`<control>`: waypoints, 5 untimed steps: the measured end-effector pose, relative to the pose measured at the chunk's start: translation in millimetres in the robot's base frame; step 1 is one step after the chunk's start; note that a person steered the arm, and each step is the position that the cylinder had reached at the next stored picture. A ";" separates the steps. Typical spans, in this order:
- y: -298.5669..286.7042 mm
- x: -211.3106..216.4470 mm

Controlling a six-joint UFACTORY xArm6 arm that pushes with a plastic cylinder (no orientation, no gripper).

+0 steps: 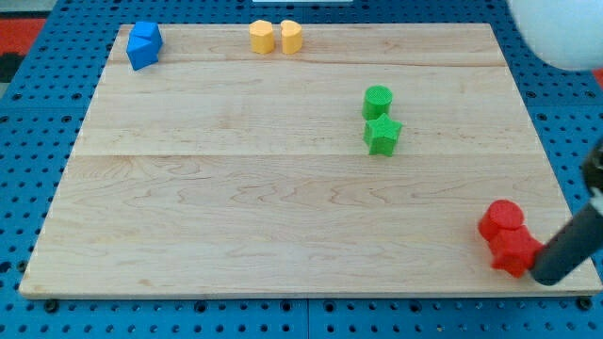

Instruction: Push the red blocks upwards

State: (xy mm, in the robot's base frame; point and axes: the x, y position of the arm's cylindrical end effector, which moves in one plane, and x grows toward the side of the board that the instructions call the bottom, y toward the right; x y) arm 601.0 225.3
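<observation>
Camera view: my tip [542, 279] touches red blocks [506, 237].

Two red blocks sit touching each other near the wooden board's [283, 217] bottom right corner. The red cylinder [499, 220] stands upright, closer to the board's middle; the other red block [513, 251], its shape unclear, lies against it, nearest the corner.

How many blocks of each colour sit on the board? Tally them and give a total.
Blue blocks: 2
Yellow blocks: 2
Green blocks: 2
Red blocks: 2
Total: 8
My tip touches the red blocks on the view's right.
</observation>
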 end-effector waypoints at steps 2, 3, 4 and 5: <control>-43.1 -37.4; -38.6 -53.2; -42.2 -78.3; -32.4 -93.9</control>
